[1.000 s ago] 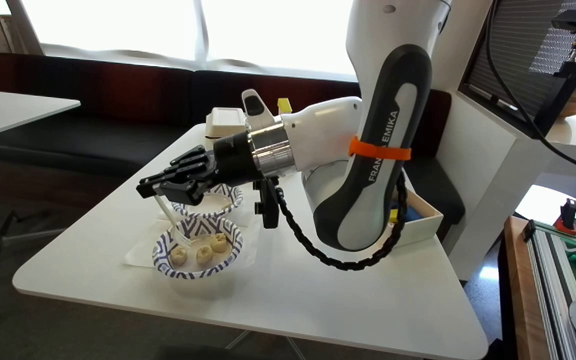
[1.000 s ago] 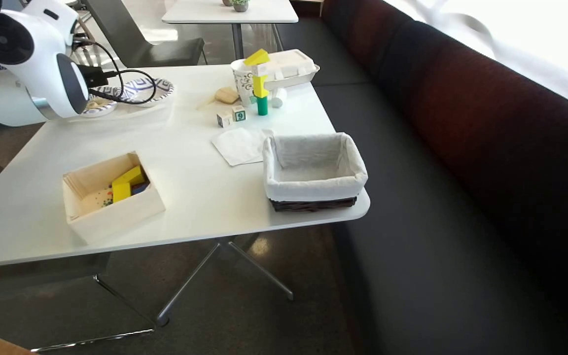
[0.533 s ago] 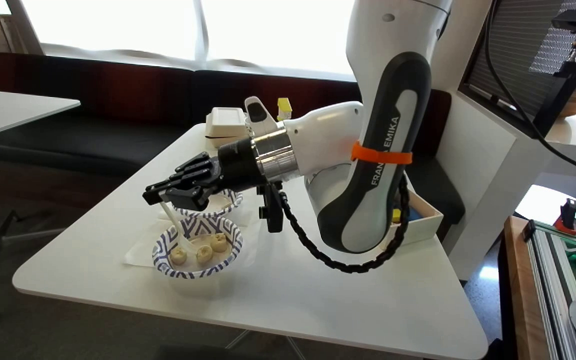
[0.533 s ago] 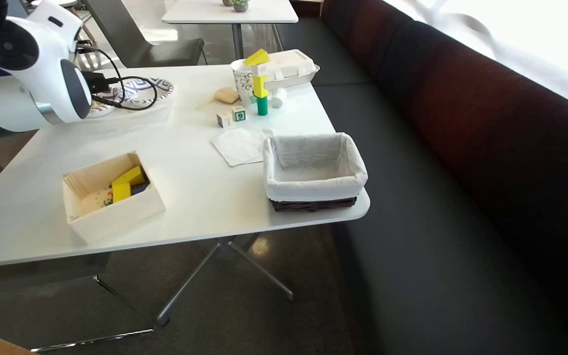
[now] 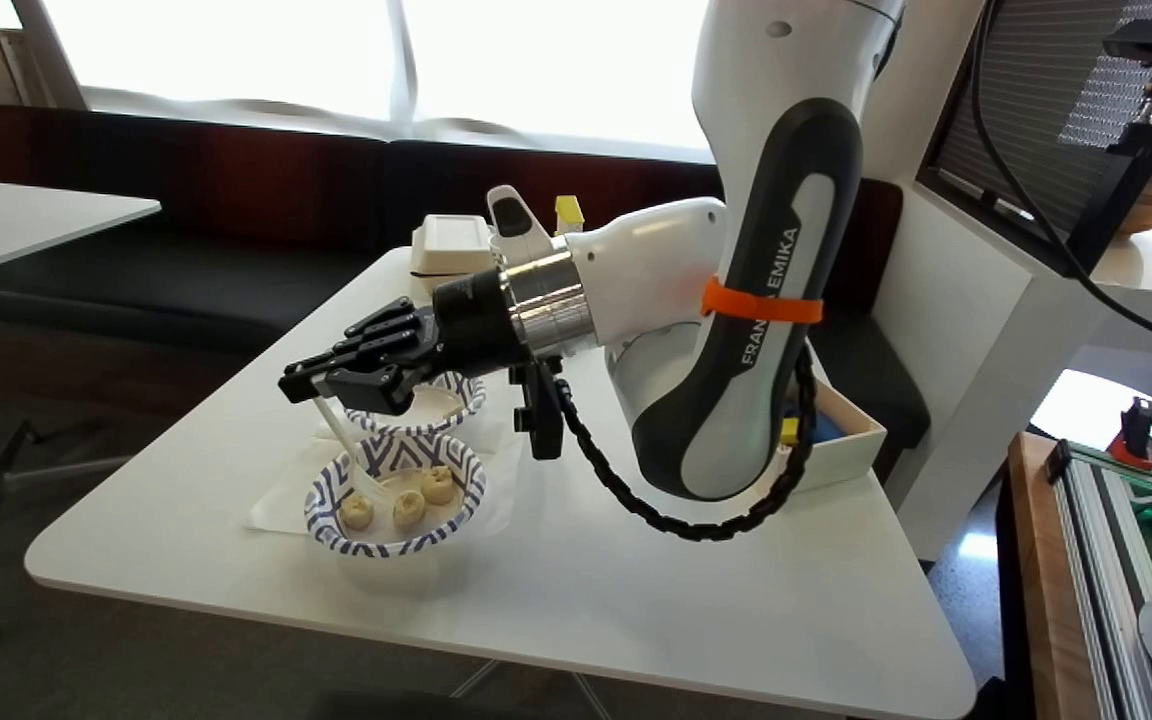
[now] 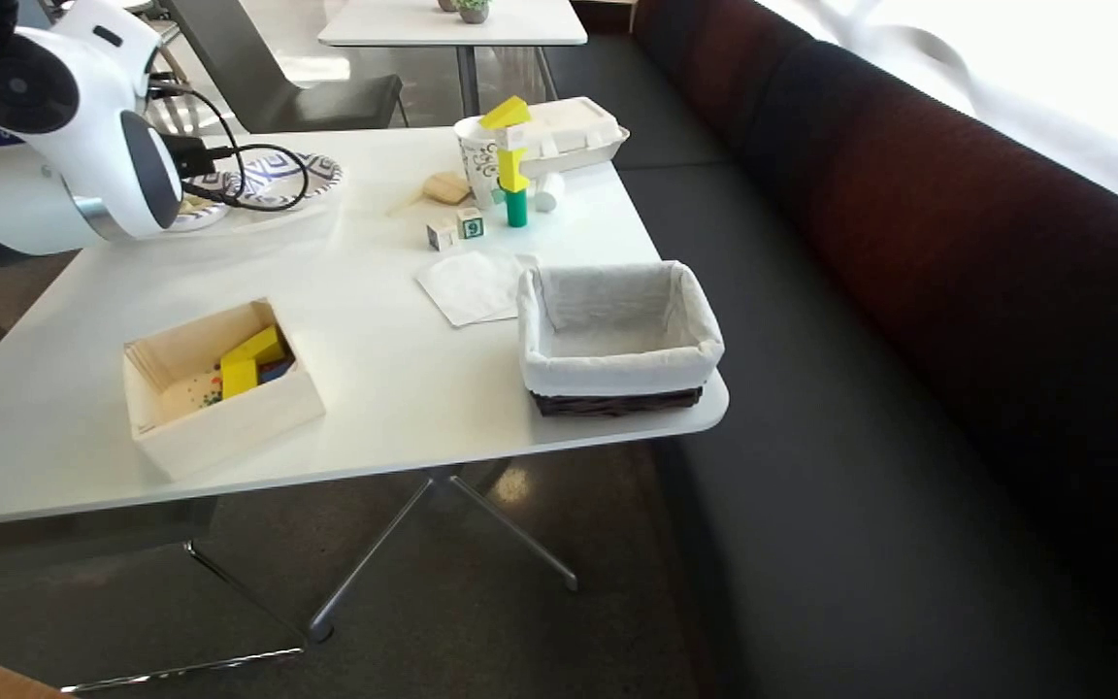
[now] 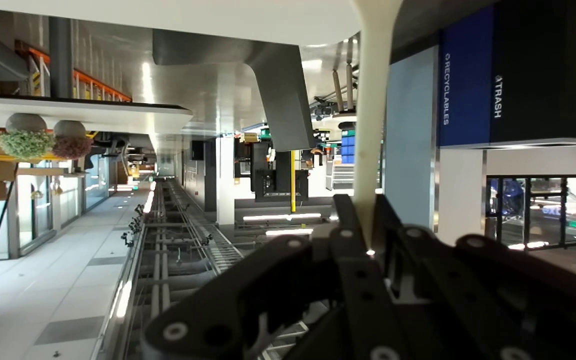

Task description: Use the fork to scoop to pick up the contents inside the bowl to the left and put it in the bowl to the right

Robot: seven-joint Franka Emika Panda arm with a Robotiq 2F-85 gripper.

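My gripper [image 5: 294, 384] is shut on the handle of a pale fork [image 5: 338, 428] above the table. The wrist view shows the handle [image 7: 372, 110] between the fingertips [image 7: 365, 215]. The fork slants down, its head inside the near blue-and-white bowl [image 5: 404, 455]. That bowl holds three pale round pieces [image 5: 409, 508]; the fork head is close to them, and I cannot tell whether it touches one. A second patterned bowl [image 5: 473, 395] stands behind it, partly hidden by my gripper. In an exterior view the arm's cables partly cover both bowls [image 6: 321, 175], and my gripper is hidden.
Napkins lie under the bowls on the white table [image 5: 636, 600]. An open wooden box [image 6: 219, 427] with blocks and a lined basket [image 6: 617, 374] stand on it. A block tower [image 6: 514, 170], a cup [image 6: 476, 160] and a takeaway container [image 6: 569, 136] stand at the far side.
In an exterior view my gripper dipped slightly and moved right, then rose slightly back left. The fork tilted with it, its head staying in the near bowl. The pieces have not visibly moved.
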